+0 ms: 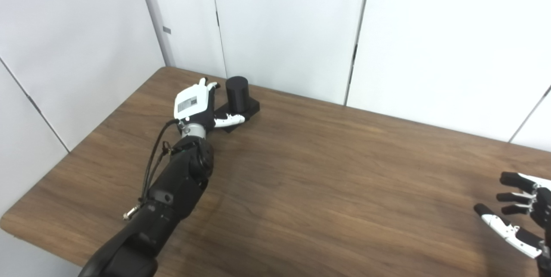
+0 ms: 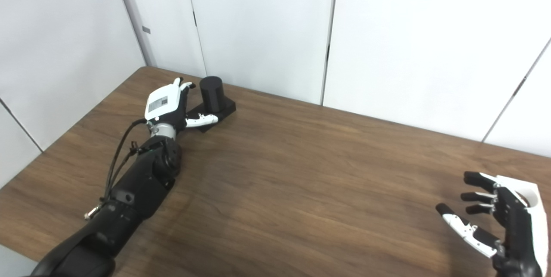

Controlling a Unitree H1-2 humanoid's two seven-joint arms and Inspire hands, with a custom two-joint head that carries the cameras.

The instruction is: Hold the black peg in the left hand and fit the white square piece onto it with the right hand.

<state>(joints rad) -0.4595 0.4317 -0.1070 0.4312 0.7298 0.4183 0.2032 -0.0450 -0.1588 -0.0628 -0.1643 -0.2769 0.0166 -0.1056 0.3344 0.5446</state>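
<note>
left robot hand (image 1: 196, 104) open beside black peg (image 1: 237, 92)

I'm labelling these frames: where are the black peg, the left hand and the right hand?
black peg (image 1: 237, 92), left eye view, side of the cylinder.
left hand (image 1: 196, 107), left eye view, white back plate.
right hand (image 2: 503, 221), right eye view, dark palm.
</note>
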